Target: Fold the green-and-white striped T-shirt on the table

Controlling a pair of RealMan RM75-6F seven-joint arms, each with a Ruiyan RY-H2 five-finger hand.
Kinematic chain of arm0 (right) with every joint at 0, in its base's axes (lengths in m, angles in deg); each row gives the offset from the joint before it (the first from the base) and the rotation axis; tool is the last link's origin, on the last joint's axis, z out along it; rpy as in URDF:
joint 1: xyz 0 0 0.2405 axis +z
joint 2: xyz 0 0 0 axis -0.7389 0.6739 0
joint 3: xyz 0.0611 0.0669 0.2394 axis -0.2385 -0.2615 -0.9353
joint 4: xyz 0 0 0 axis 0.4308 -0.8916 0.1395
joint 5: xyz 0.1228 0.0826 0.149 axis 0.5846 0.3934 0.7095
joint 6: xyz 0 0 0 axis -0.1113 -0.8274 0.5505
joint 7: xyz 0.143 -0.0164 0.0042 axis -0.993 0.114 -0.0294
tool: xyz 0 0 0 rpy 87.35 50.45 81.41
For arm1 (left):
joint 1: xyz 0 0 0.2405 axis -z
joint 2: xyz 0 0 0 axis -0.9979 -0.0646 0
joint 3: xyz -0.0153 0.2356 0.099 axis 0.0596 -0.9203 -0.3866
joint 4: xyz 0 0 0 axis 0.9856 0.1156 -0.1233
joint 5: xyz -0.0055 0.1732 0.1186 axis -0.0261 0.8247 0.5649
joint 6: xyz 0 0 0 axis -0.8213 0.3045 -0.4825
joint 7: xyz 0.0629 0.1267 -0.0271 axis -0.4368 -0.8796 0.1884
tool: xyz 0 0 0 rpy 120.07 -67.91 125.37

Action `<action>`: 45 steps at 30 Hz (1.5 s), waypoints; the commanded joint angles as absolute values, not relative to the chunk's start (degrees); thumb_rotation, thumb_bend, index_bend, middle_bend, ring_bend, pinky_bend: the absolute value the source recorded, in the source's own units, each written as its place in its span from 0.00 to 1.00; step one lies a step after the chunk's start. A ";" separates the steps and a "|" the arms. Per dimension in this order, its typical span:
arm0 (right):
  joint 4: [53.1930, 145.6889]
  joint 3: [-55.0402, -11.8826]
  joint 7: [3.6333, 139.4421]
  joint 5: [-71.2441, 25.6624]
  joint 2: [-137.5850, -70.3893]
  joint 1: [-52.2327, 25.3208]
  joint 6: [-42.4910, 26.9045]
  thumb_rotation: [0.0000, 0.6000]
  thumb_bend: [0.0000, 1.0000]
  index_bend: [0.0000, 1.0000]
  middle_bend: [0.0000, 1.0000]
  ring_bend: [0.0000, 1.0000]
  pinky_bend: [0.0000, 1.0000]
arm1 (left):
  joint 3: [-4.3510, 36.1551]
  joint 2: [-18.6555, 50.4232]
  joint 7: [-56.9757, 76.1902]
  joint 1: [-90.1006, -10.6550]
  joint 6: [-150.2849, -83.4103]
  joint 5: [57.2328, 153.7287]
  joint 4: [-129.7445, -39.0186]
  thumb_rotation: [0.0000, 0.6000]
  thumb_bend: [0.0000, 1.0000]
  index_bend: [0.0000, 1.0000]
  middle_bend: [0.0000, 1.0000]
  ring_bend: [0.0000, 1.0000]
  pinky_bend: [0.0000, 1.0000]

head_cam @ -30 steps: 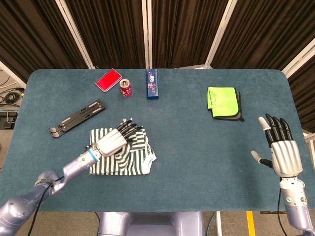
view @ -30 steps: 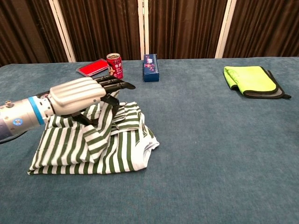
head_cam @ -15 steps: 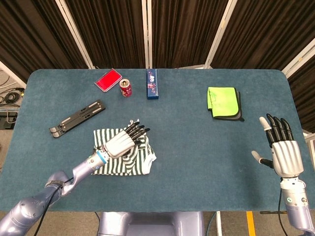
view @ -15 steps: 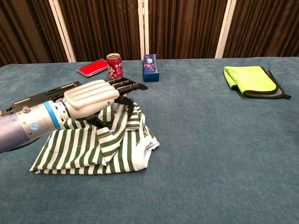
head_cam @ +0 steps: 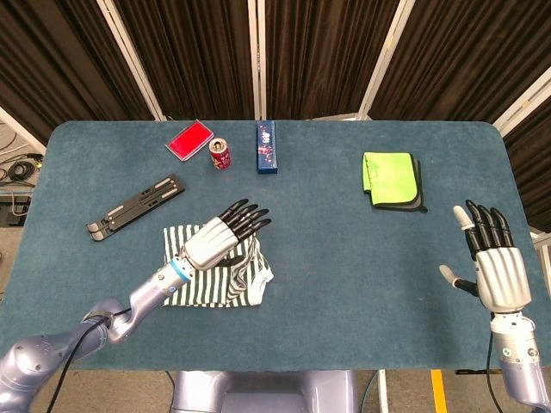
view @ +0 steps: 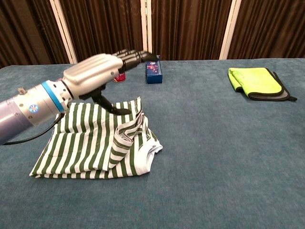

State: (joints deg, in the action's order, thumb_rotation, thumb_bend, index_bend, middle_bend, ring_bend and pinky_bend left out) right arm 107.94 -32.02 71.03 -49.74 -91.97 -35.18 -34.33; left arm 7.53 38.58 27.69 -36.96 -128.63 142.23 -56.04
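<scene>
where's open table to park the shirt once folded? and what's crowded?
Bare felt runs down the middle, between the shirt and the yellow cloth, and along the front edge toward the right hand. The far left is crowded: red case, can, blue box, black stand. The left hand hangs over the shirt.

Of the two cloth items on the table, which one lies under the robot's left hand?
The green-and-white striped T-shirt; the left hand hovers over it. The folded yellow-green cloth lies far away.
</scene>
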 commanded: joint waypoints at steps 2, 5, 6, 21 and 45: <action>108.31 -31.99 70.91 -50.00 -91.74 -35.33 -34.67 1.00 0.00 0.00 0.00 0.00 0.00 | 12.05 31.48 22.67 -36.72 -129.68 139.19 -68.78 1.00 0.05 0.00 0.00 0.00 0.00; 108.61 -31.97 70.74 -50.16 -91.56 -35.43 -34.88 1.00 0.00 0.00 0.00 0.00 0.00 | 13.64 28.16 21.18 -37.44 -129.50 137.36 -74.28 1.00 0.00 0.00 0.00 0.00 0.00; 108.75 -31.99 70.64 -50.21 -91.45 -35.45 -34.95 1.00 0.00 0.00 0.00 0.00 0.00 | 13.70 26.43 20.56 -37.76 -128.72 136.77 -76.49 1.00 0.00 0.00 0.00 0.00 0.00; 110.05 -32.16 68.85 -50.62 -90.32 -35.78 -35.63 1.00 0.00 0.00 0.00 0.00 0.00 | 7.81 18.69 14.65 -41.76 -116.78 132.27 -85.85 1.00 0.00 0.00 0.00 0.00 0.00; 109.97 -32.98 66.13 -49.19 -88.95 -36.30 -35.65 1.00 0.00 0.00 0.00 0.00 0.00 | 10.01 38.34 15.22 -39.10 -114.65 134.49 -72.28 1.00 0.00 0.00 0.00 0.00 0.00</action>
